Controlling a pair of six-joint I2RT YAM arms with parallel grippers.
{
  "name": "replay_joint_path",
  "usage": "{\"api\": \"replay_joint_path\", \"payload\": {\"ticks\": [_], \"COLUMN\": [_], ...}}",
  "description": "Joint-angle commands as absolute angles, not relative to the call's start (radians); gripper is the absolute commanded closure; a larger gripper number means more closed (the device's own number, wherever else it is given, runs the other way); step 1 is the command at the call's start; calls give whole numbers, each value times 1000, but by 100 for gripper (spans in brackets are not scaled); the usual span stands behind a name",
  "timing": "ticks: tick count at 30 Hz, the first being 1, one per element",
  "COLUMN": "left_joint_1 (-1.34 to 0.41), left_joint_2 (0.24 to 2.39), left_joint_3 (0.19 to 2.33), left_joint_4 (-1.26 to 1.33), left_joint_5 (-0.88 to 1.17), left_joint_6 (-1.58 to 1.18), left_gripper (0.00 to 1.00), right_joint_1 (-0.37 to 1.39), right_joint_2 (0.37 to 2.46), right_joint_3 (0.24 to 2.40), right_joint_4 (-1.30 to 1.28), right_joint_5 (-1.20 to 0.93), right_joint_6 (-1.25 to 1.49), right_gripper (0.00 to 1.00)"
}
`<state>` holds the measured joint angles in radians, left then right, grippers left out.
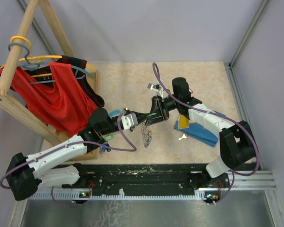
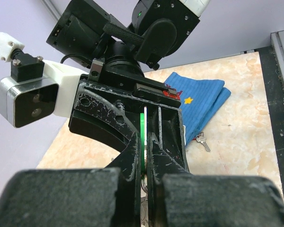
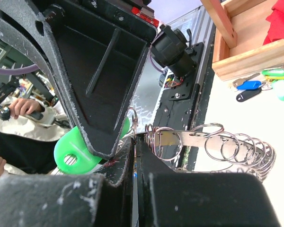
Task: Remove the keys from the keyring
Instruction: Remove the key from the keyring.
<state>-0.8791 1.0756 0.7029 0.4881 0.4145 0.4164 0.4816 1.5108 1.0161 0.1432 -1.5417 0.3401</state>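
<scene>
left wrist cam | left gripper (image 2: 145, 201) pinched tight, fingers filling the bottom edge | right gripper (image 2: 145, 146) nose-to-nose above it, jaws closed too | green tag (image 2: 142, 124) edge-on in the slit | keyring (image 2: 142, 212) a faint silver glint low in that slit | blue cloth (image 2: 203, 101), yellow star, lying on table (image 2: 246, 142) | loose key (image 2: 202, 141) just beside it

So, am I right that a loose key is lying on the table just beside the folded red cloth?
Not quite: the folded cloth next to it is blue, not red, as the top external view shows. The loose key does lie on the table just beside that cloth.
</scene>
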Motion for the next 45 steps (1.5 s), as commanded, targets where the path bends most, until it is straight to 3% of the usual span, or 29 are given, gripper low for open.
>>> {"api": "replay_joint_path", "payload": {"ticks": [1, 31, 45], "left_joint_1": [-876, -867, -868], "left_joint_2": [1086, 979, 1020], "left_joint_3": [702, 609, 710], "left_joint_4": [535, 612, 443], "left_joint_5": [432, 345, 225], "left_joint_6": [413, 247, 26], "left_gripper": [100, 100, 100], "right_joint_1": [494, 459, 441], "right_joint_2": [1515, 1520, 1528], "right_joint_3": [1072, 1121, 1111], "right_joint_4": [135, -60, 22], "right_joint_5": [-1638, -1655, -1585], "right_joint_6": [323, 148, 254], "right_gripper": [100, 100, 100]}}
